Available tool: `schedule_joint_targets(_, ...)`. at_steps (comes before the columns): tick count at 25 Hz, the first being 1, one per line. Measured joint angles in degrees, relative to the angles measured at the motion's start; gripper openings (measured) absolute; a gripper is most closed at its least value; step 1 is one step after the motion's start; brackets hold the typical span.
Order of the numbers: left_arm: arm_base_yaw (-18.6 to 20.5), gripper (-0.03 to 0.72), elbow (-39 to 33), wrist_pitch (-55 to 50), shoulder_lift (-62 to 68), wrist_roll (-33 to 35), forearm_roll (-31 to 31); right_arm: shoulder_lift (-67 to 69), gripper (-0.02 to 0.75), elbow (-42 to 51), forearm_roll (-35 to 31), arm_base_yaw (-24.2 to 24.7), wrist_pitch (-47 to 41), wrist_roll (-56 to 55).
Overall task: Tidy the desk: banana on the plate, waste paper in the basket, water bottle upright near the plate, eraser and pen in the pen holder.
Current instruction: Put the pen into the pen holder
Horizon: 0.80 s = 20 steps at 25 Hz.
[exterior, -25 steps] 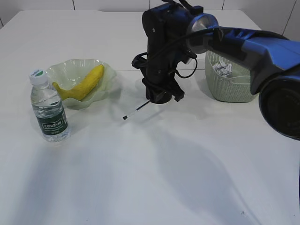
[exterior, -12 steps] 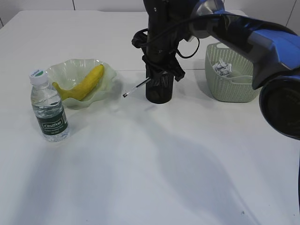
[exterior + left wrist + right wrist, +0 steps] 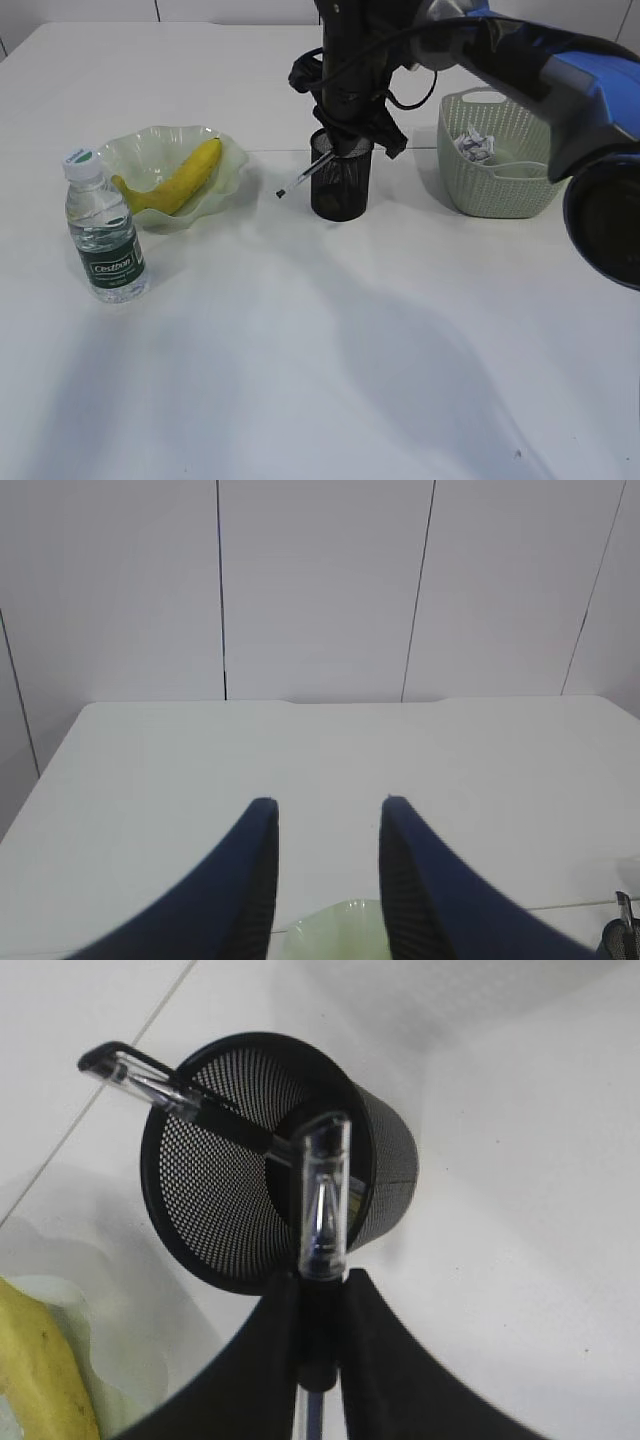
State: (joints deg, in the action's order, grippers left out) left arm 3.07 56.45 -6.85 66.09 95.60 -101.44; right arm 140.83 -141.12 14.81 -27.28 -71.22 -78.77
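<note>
- The right gripper (image 3: 318,1305) is clamped on a pen (image 3: 300,180), its two dark fingers pressed together on the barrel just above the pen holder (image 3: 341,180).
- In the exterior view the pen's long axis runs at a slant: its lower end points down and to the left, past the holder's rim and above the table (image 3: 300,380), while its upper end is lost behind the right arm.
- In the right wrist view the clear barrel points straight away from the camera over the holder's open mouth; a second clear pen (image 3: 170,1095) lies slanted across the mesh rim.
- The pen holder stands upright between the plate (image 3: 235,165) and the basket (image 3: 500,185).
- The banana (image 3: 180,178) lies in the plate, long axis slanting from lower left to upper right.
- The water bottle (image 3: 104,232) stands upright just in front of the plate's left side, cap up.
- Crumpled waste paper (image 3: 476,146) sits inside the basket.
- The left gripper (image 3: 325,825) shows only in its wrist view, fingers apart and holding nothing, pointing toward the far wall; the plate's edge is cut off at the bottom.
- An eraser cannot be made out in any view.
</note>
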Motion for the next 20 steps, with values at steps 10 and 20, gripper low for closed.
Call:
schedule_joint_targets(10, 0.0, 0.239, 0.0, 0.0, 0.0, 0.0, 0.0, 0.0, 0.079, -6.7, 10.2, 0.1, -0.2, 3.9)
schedule_joint_targets(20, 0.0, 0.239, 0.0, 0.0, 0.0, 0.0, 0.0, 0.0, 0.079, -7.7, 22.9, 0.1, 2.5, 11.9)
